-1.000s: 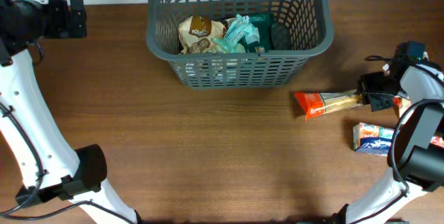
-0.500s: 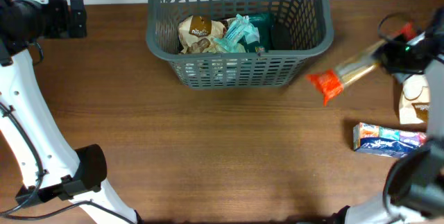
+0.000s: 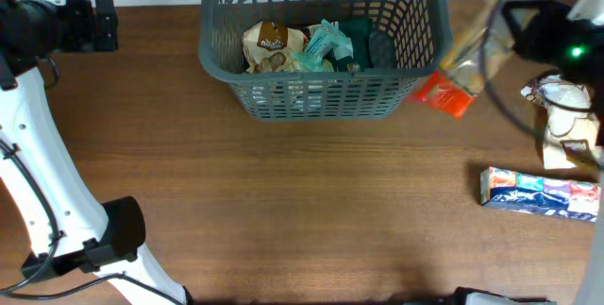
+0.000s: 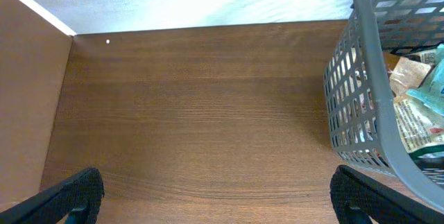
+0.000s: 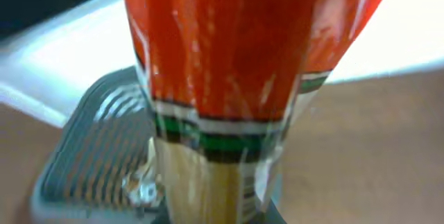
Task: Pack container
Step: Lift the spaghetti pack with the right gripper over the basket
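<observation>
Two hands in play: our right hand (image 3: 533, 26) is clamped on a long packet (image 5: 222, 78), which hangs tilted in the air, orange end just beside the right wall of the basket (image 3: 321, 72). That basket sits at the far middle of the surface (image 3: 283, 201), snack bags (image 3: 283, 48) inside. Our left hand (image 4: 222, 203) gapes wide, empty, over the surface left of it. A blue pack (image 3: 538, 194) lies at right.

One basket (image 3: 321, 97), roughly four packets (image 3: 269, 45) inside. Three more outside: orange-ended packet (image 3: 448, 93), blue packet (image 3: 538, 193), brown packet (image 3: 566, 137).
</observation>
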{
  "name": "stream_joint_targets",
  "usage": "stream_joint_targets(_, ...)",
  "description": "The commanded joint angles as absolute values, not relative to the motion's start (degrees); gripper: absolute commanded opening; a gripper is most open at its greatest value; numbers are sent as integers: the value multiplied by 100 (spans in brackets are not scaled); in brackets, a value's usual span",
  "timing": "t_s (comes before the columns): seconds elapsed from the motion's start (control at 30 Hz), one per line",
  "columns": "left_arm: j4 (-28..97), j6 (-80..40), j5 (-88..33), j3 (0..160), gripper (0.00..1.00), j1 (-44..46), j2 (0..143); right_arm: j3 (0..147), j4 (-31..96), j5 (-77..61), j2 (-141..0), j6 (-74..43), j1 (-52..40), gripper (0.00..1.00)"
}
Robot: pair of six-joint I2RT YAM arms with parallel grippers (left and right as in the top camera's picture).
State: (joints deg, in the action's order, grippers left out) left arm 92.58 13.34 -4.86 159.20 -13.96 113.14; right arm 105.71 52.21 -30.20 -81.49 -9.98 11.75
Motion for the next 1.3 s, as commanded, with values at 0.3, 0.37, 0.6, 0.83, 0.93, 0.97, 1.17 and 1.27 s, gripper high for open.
stream_joint_targets(0.3,9266,1245,-467,15900,99,-1415,11340,10818,4626,-2875,-7979,2250,-537,4)
stream_joint_targets(0.37,9266,1245,-467,15900,99,-1415,11340,10818,4462,-2836,-7988,2276,-611,4)
stream_joint_targets(0.6,9266,1243,-467,15900,99,-1415,11340,10818,4091,-2759,-8211,3035,-633,4)
stream_joint_targets(0.83,9266,1245,-467,15900,99,-1415,11340,10818,3175,-2781,-8663,3221,-637,4)
stream_joint_targets(0.93,9266,1245,-467,15900,99,-1415,11340,10818,2665,-2781,-8879,3218,-642,4)
stream_joint_targets(0.97,9266,1245,-467,15900,99,-1415,11340,10818,2536,-2781,-8958,3218,-652,4)
stream_joint_targets(1.17,9266,1245,-467,15900,99,-1415,11340,10818,2355,-2799,-9411,3218,-1007,4)
stream_joint_targets(1.27,9266,1245,-467,15900,99,-1415,11340,10818,2259,-2707,-9666,3218,-1212,4)
